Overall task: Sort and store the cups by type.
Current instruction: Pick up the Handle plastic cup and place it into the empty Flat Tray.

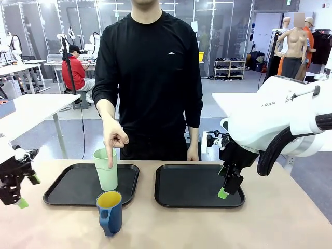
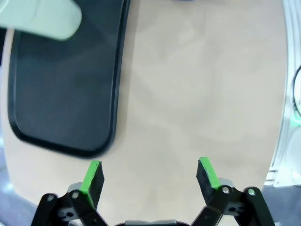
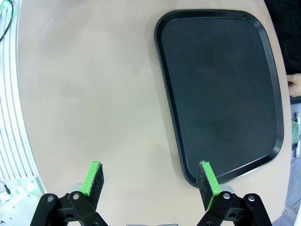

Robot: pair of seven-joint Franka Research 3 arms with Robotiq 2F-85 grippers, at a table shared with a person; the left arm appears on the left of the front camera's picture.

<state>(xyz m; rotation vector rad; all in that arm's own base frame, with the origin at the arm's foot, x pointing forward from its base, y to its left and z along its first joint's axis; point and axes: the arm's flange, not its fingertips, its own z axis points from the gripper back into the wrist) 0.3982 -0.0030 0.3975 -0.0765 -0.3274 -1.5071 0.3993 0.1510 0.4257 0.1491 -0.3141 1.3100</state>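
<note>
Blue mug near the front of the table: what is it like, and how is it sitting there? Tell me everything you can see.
The dark blue mug is fairly tall and glossy, with a yellow inside and one handle turned toward the camera. What shows of the inside looks empty. It stands upright on the tan table, just off the near edge of the left black tray, in front of the pale green tumbler. Only the table touches it.
</note>
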